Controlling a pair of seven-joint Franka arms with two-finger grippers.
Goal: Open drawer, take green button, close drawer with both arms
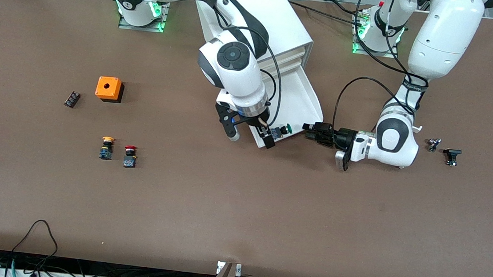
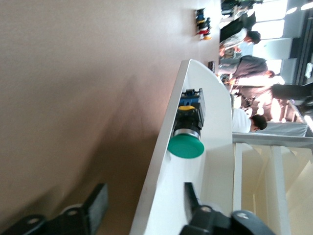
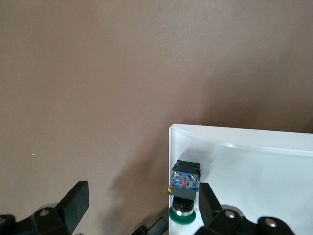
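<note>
Drawer (image 1: pixel 300 99), the lowest of the white cabinet (image 1: pixel 261 19), stands pulled fully out, so the opening step looks done. Inside its front corner lies the green-capped button (image 1: pixel 282 129), on its side and not yet lifted. Right pincer (image 1: pixel 250 135) hangs over that corner with fingers spread wide, one finger inside the drawer beside the button, the other outside the drawer's wall. Left pincer (image 1: pixel 309 132) waits low at the drawer's front edge, fingers apart around its rim. Grasping, lifting and closing remain.

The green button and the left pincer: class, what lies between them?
Only open space separates the green button from the left pincer; the left wrist view shows it.
</note>
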